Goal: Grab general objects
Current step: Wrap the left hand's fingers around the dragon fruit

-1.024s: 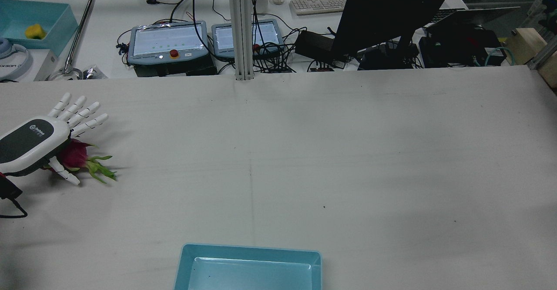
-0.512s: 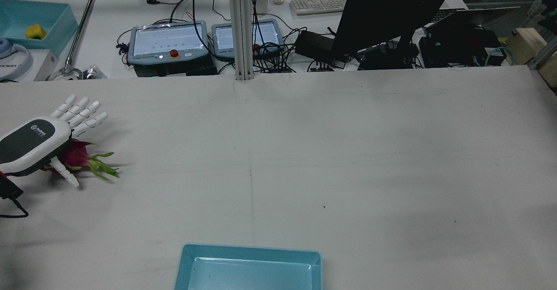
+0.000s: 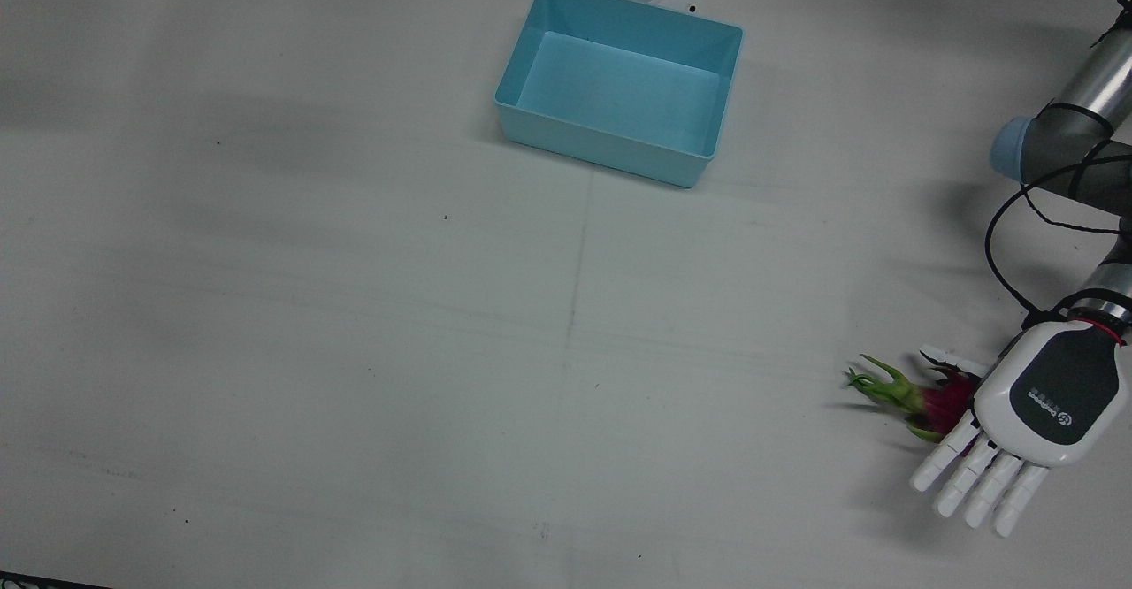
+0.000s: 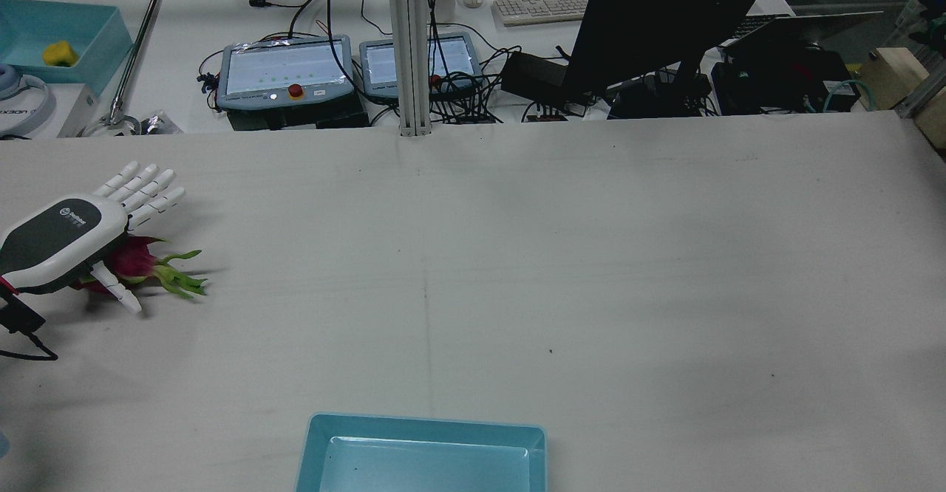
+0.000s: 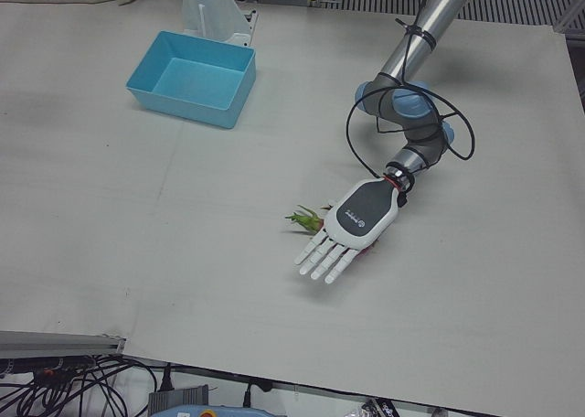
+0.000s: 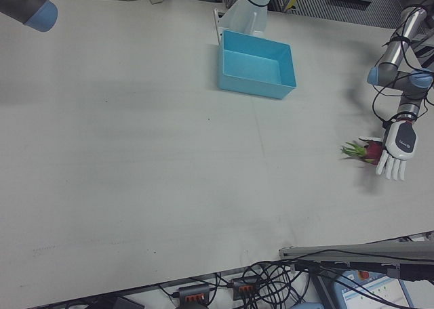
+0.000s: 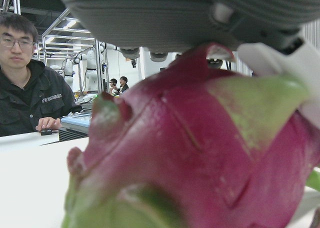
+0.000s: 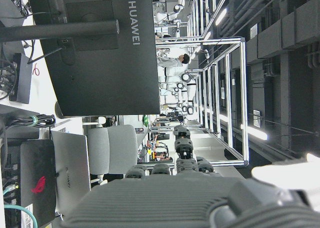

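Since the earlier rear frames the left hand [image 4: 63, 237] at the left edge has tipped lower, its fingers [image 4: 148, 184] bunched closer together, and the dragon fruit [image 4: 137, 259] beneath it has shifted slightly right, its green leaf tips reaching farther out.

The fingers are straight and spread flat, gripping nothing; the palm sits over the fruit and appears to touch it, though contact is hard to confirm. In the front view, lower right, the hand [image 3: 1030, 408] covers most of the fruit [image 3: 937, 399], leaving the magenta body's edge and spiky green tips showing. The left hand view is filled by the waxy, scaled skin [image 7: 190, 153], blurred by closeness.

The right hand shows as a ribbed palm [image 8: 165, 205] at the bottom of its own view; its fingers and pale thumb are also visible.

A smooth blue plastic bin [image 3: 619, 85] sits top centre on the pale matte counter [image 3: 354, 306].
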Controlling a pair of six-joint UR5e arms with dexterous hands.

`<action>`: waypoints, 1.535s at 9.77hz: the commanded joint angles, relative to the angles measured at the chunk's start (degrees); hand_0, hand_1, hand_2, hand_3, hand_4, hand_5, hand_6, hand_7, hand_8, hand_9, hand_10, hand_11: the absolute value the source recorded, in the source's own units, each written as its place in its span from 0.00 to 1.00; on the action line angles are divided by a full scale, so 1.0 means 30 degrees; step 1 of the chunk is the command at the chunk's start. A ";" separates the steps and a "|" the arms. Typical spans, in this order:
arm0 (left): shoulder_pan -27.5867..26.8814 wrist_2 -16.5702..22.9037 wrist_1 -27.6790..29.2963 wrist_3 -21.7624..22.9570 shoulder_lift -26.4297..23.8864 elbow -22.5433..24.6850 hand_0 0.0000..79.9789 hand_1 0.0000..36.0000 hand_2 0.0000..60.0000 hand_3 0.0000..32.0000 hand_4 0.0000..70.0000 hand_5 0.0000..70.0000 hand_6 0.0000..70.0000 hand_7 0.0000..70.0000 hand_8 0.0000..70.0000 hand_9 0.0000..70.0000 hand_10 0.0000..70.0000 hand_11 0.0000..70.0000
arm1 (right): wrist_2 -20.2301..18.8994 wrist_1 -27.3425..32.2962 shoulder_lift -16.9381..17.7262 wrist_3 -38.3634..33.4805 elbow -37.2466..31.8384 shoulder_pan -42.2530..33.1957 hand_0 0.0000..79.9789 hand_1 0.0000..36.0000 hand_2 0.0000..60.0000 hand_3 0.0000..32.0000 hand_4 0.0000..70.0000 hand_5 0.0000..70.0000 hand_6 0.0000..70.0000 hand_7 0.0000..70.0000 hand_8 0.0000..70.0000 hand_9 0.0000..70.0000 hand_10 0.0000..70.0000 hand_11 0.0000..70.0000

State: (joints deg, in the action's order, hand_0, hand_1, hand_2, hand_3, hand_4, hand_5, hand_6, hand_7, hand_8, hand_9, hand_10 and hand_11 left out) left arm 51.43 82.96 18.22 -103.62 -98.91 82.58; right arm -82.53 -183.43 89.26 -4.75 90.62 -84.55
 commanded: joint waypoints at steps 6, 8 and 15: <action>0.0082 -0.0027 -0.4107 -0.1226 -0.0107 0.2709 0.76 0.88 0.11 0.60 0.00 0.00 0.00 0.04 0.00 0.00 0.00 0.00 | 0.0000 0.0000 0.0013 0.0000 0.0000 0.0000 0.00 0.00 0.00 0.00 0.00 0.00 0.00 0.00 0.00 0.00 0.00 0.00; 0.0082 -0.0172 -0.4750 -0.1522 -0.0108 0.2913 0.81 0.95 0.11 0.68 0.00 0.00 0.00 0.05 0.00 0.00 0.00 0.00 | 0.0000 0.0000 0.0014 0.0000 0.0000 0.0000 0.00 0.00 0.00 0.00 0.00 0.00 0.00 0.00 0.00 0.00 0.00 0.00; -0.0006 -0.1956 -0.6512 -0.2695 -0.0137 0.3443 0.94 0.98 0.01 0.73 0.00 0.00 0.00 0.07 0.00 0.00 0.00 0.00 | 0.0000 0.0000 -0.0015 0.0000 0.0000 0.0000 0.00 0.00 0.00 0.00 0.00 0.00 0.00 0.00 0.00 0.00 0.00 0.00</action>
State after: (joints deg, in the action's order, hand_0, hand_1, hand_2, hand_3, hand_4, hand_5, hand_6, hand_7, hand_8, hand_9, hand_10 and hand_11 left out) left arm 51.55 79.27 -0.72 -110.50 -99.25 93.34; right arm -82.53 -183.43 89.26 -4.75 90.61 -84.55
